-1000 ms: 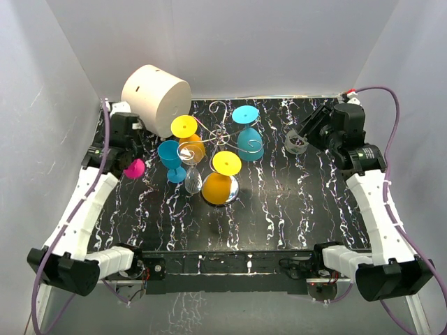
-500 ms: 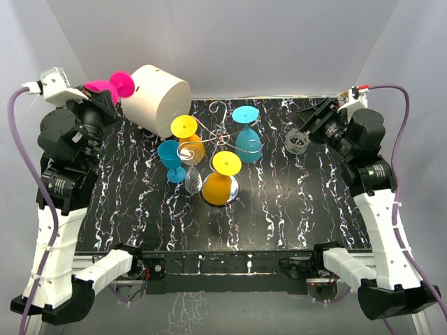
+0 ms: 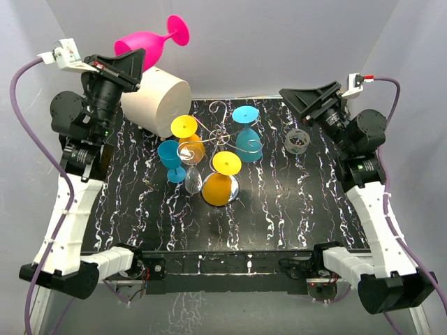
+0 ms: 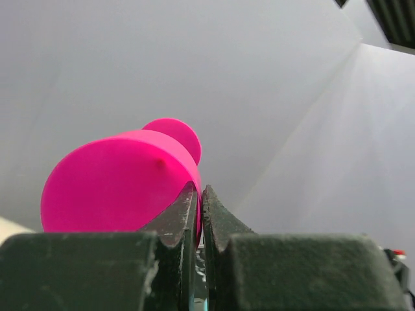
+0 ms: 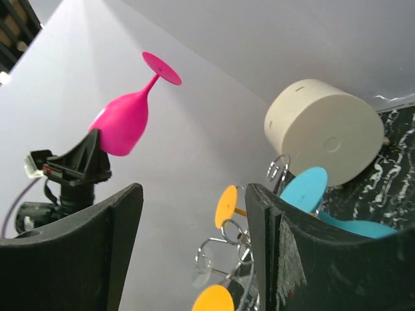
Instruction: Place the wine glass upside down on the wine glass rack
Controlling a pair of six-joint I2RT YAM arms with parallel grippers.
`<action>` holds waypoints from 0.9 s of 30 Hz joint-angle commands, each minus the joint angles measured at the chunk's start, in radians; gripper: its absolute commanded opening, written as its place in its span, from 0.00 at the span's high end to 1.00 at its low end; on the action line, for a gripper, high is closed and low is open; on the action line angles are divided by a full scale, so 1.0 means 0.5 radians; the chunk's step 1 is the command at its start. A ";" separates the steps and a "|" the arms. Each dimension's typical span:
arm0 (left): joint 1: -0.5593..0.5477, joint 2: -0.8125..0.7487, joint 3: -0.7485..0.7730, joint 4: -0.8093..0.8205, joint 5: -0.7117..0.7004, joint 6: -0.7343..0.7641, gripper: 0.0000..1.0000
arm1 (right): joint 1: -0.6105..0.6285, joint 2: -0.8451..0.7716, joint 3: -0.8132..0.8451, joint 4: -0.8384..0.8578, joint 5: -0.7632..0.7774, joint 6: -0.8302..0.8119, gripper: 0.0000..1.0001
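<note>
The bright pink stemmed wine glass (image 3: 140, 47) hangs high over the black marbled worktop's (image 3: 279, 209) far-left corner, long axis tilted, foot up-right, bowl lower; the left hand (image 4: 200, 192) pinches its rim. The right hand (image 3: 306, 99), spread wide, holds nothing.

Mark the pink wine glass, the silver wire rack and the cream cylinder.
Bright pink wine glass (image 3: 137, 47): top view, on its bowl.
Thin silver wire rack (image 3: 218, 137): top view, central wires.
Big cream cylinder (image 3: 164, 102): top view, curved side.
</note>
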 commanded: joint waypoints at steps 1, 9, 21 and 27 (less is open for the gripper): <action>0.013 0.068 0.018 0.427 0.333 -0.282 1.00 | 0.070 0.109 0.138 0.339 0.137 0.332 0.39; -0.096 0.209 -0.050 0.690 0.391 -0.568 1.00 | 0.500 0.331 0.387 0.277 0.603 0.407 0.46; -0.608 0.376 -0.018 0.879 0.205 -0.275 1.00 | 0.880 0.445 0.524 0.347 1.185 0.386 0.51; -0.676 0.404 -0.090 1.060 0.310 -0.310 1.00 | 0.908 0.404 0.503 0.207 1.511 0.584 0.53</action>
